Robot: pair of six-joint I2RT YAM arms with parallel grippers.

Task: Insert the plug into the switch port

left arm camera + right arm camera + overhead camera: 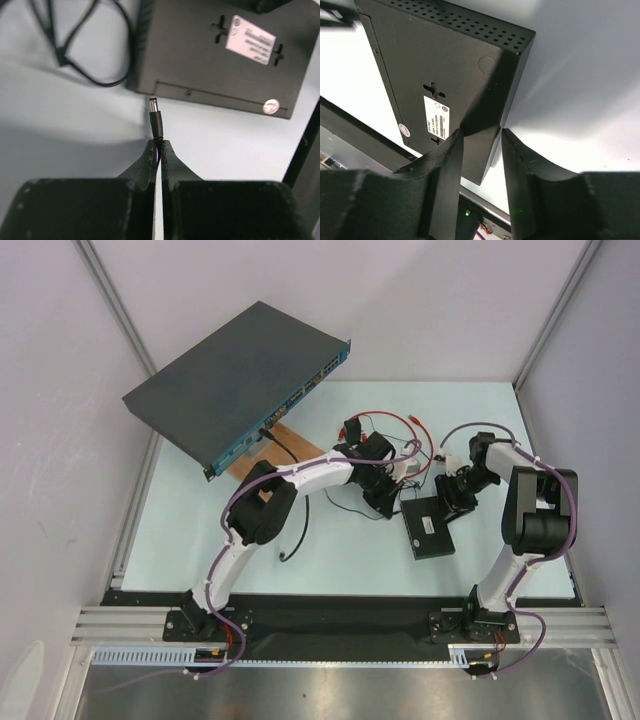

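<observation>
The plug [156, 119] is a small black barrel connector. My left gripper [159, 144] is shut on its rear end, and it points at the near side edge of the switch box [200, 55]. Its metal tip stops just short of that edge, near the box's left corner. The port itself does not show. The box is flat and black with a white label [250, 44]. My right gripper [480, 132] is open around a corner of the box [445, 75], one finger on each side. In the top view the left gripper [388, 504] and right gripper [455, 502] flank the box [430, 532].
A large dark rack unit [240, 375] with a blue front stands at the back left on a wooden board [262, 458]. The red cable [392, 422] loops behind the grippers. A thin black wire [90, 55] lies left of the box. A black cable [300, 530] trails forward.
</observation>
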